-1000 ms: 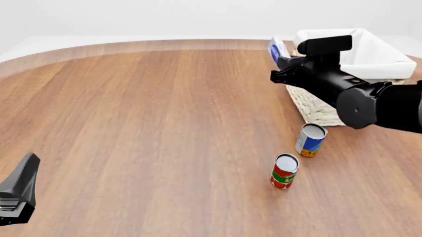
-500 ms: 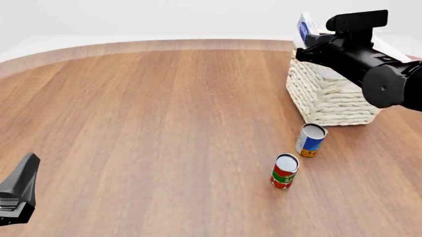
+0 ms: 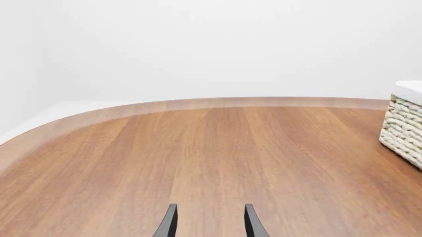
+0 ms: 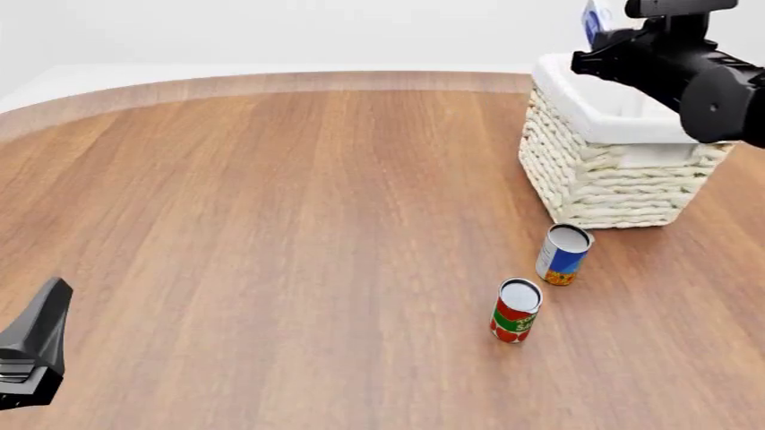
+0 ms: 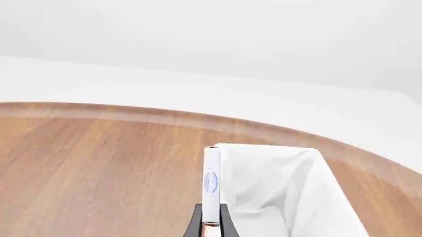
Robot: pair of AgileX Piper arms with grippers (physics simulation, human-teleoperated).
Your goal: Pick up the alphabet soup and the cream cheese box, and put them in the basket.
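My right gripper [image 4: 600,36] is shut on the cream cheese box [image 4: 596,20], a thin white and blue box held on edge above the far left rim of the basket [image 4: 597,179]. In the right wrist view the cream cheese box [image 5: 211,186] stands upright between the fingers, with the basket's white cloth lining [image 5: 277,192] just beyond it. The alphabet soup [image 4: 563,254], a blue, white and orange can, stands upright on the table in front of the basket. My left gripper [image 3: 209,222] is open over bare wood; in the front view only the left gripper [image 4: 34,345] body shows at the near left.
A red and green can [image 4: 515,310] stands upright just nearer than the alphabet soup and slightly to its left. The wooden table [image 4: 263,224] has a curved far edge. One corner of the basket [image 3: 403,128] shows in the left wrist view.
My right gripper has carried the cream cheese box up and to the right, from beside the basket's left side to above its rim. The left arm and both cans have stayed still.
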